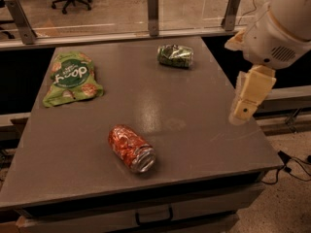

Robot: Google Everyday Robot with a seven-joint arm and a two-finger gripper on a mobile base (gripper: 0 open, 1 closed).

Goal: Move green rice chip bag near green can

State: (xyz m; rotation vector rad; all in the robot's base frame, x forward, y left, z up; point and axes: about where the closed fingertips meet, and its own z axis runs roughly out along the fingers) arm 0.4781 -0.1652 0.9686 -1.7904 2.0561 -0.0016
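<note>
The green rice chip bag (72, 77) lies flat at the table's far left. It is light green with a dark green round logo. The green can (175, 56) lies on its side, dented, at the far middle-right of the table. The two are well apart. My gripper (249, 98) hangs at the right of the view, above the table's right edge, below the white arm (279, 25). It is far from both the bag and the can and holds nothing that I can see.
A crushed red-orange can (131, 148) with a silver end lies near the front middle of the grey table (194, 130). A glass barrier with metal posts (153, 6) runs along the far edge. Cables lie on the floor at right (291, 161).
</note>
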